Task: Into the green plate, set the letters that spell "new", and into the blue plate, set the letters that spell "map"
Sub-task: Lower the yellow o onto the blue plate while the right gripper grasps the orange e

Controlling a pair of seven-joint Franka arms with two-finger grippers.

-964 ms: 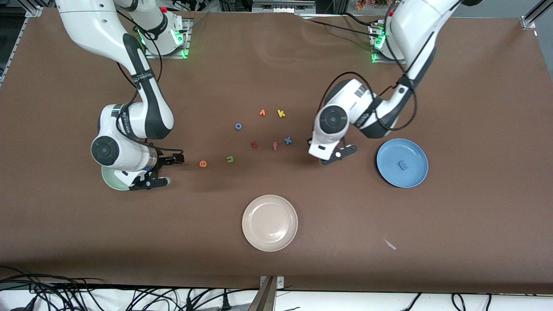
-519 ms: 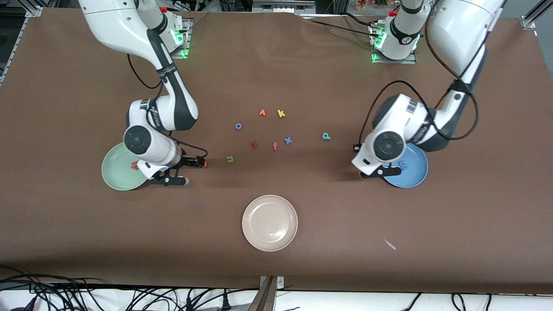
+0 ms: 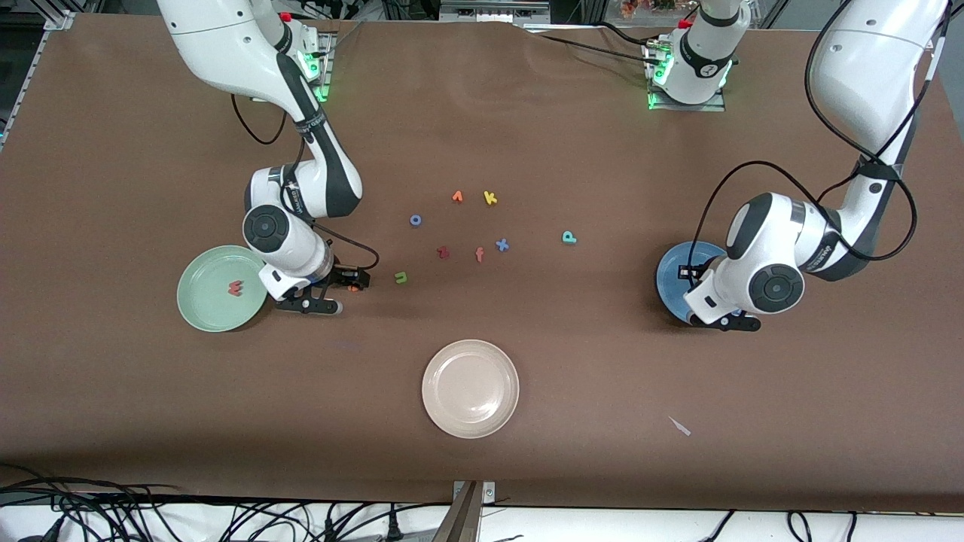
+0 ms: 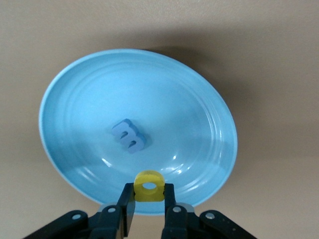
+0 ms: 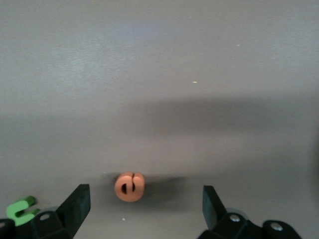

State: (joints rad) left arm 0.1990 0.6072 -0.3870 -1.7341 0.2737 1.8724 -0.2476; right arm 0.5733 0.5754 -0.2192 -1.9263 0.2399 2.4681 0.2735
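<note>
**Yellow a over the blue plate, orange e lined up**

My left gripper (image 4: 149, 205) hangs over the blue plate (image 4: 199, 114), jaws pinched tight on the yellow a (image 4: 148, 186); the light-blue m (image 4: 128, 137) already lies in it. To drop well I want the a clearly inside the rim before I let go.

My right gripper (image 5: 144, 209) sits low over the tabletop (image 3: 602, 391) beside the green plate (image 3: 203, 309), jaws spread wide with the orange e (image 5: 130, 186) between them. I should centre on it and close gently.

The pinkish-red w (image 3: 236, 287) rests in the green plate. The olive-green n (image 3: 401, 278) and teal p (image 3: 569, 238) wait on the tabletop.
</note>
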